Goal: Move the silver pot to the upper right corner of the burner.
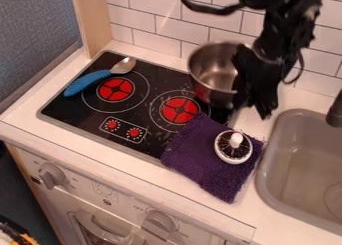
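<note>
one white desk [107,151] carries a black cooktop [77,111], a grey sink [297,144] and a purple cloth [204,171]. my end effector [256,108] is at the right side of the silver pot [212,91], at the cooktop's upper right corner; i cannot tell its opening or grip. a blue-handled spoon [90,80] lies upper left.

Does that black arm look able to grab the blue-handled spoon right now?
Probably not straight away: the gripper is at the silver pot, which lies between it and the blue-handled spoon. Nothing covers the spoon, though.
</note>
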